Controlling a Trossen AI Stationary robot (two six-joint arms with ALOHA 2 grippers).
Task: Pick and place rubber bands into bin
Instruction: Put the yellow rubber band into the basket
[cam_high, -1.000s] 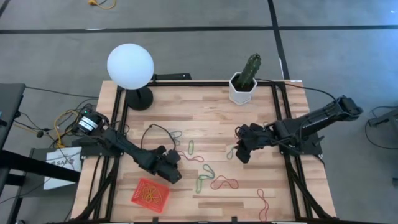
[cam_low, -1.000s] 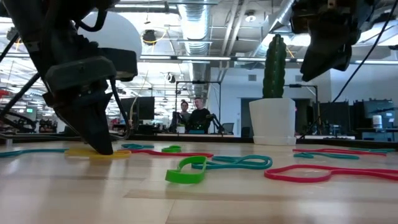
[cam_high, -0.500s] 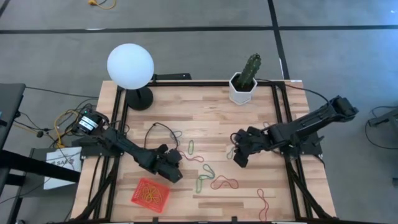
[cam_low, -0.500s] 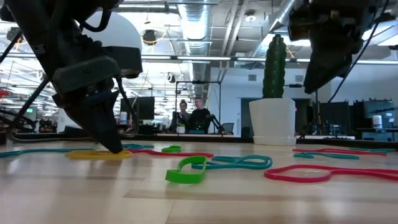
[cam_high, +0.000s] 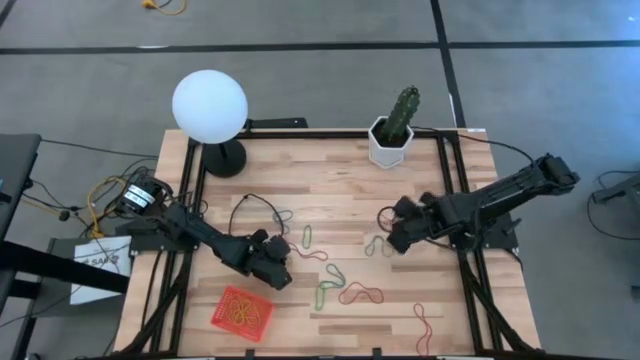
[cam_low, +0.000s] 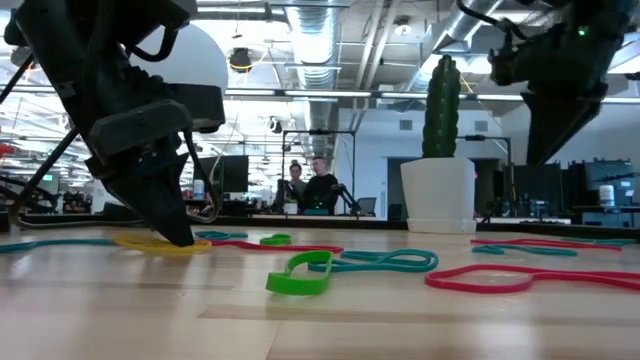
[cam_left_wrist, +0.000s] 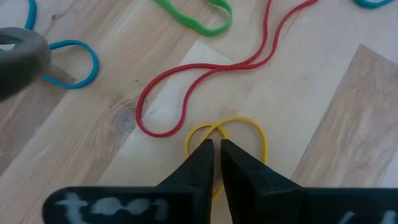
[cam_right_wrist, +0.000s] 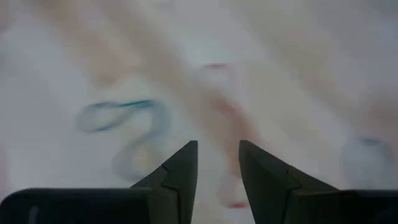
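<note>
Several rubber bands lie flat on the wooden table: a long red one (cam_left_wrist: 205, 74), a green one (cam_left_wrist: 196, 18), a teal one (cam_low: 385, 261) and a red one (cam_high: 360, 293). My left gripper (cam_left_wrist: 215, 146) is down at the table on a yellow rubber band (cam_left_wrist: 245, 127), left of centre in the high view (cam_high: 284, 276). The bin (cam_high: 241, 312), an orange-red mesh basket with bands inside, sits near the front left. My right gripper (cam_right_wrist: 217, 152) hangs open above the table's right half (cam_high: 392, 243), holding nothing. My left gripper pinches the yellow rubber band between its two fingertips where the strands cross (cam_left_wrist: 214, 129). The fingers slant down from the table's left side. The band lies flat on the wood (cam_low: 150, 243), a loop to either side of the fingertips.
A white hexagonal cactus pot (cam_high: 390, 140) stands at the far edge, right of centre. A white globe lamp (cam_high: 209, 105) stands at the far left. A black cable (cam_high: 250, 205) loops above the wood by the left arm. Another red band (cam_high: 425, 325) lies at the near right.
My right gripper has tipped to point more steeply down and has shifted a little toward the table's right edge, staying open and clear of the table.
</note>
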